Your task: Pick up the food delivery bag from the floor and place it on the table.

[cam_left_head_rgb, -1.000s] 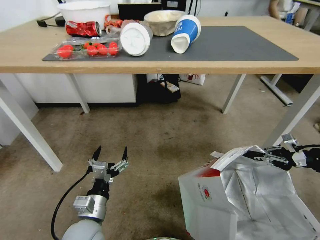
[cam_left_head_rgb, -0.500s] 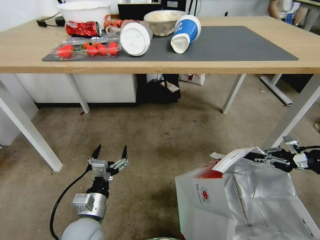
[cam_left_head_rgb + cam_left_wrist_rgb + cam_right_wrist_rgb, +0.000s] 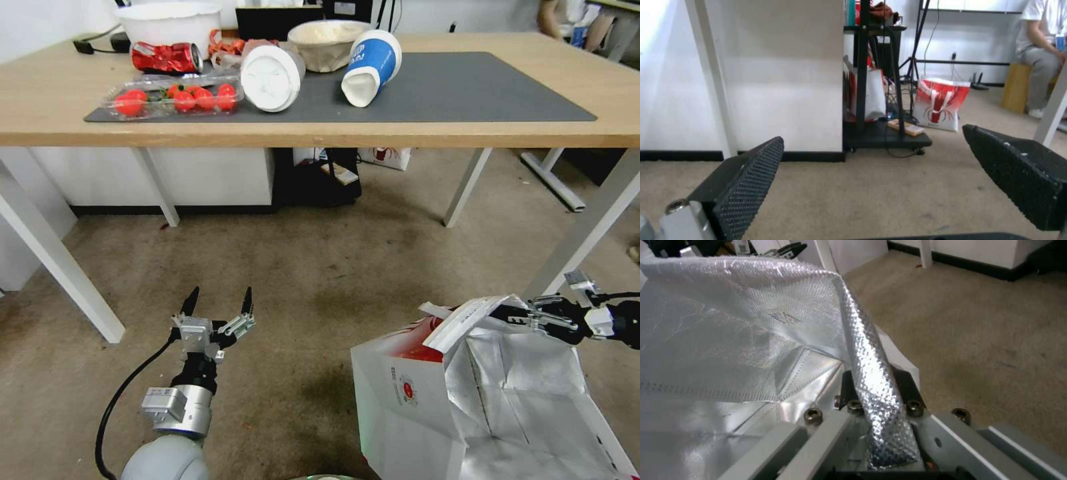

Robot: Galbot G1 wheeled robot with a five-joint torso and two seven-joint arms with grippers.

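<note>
The food delivery bag is seen as white outside with a red band near its rim and a small round red logo, and its lining is silver foil embossed in a fine diamond quilt pattern. The floor is mottled brownish-grey with darker stains. The table is light wood on white legs, and a dark grey mat is laid on it.

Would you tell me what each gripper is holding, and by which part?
The right gripper is shut on the food delivery bag, pinching the foil-lined rim of its open top. The left gripper is open and holds nothing.
</note>
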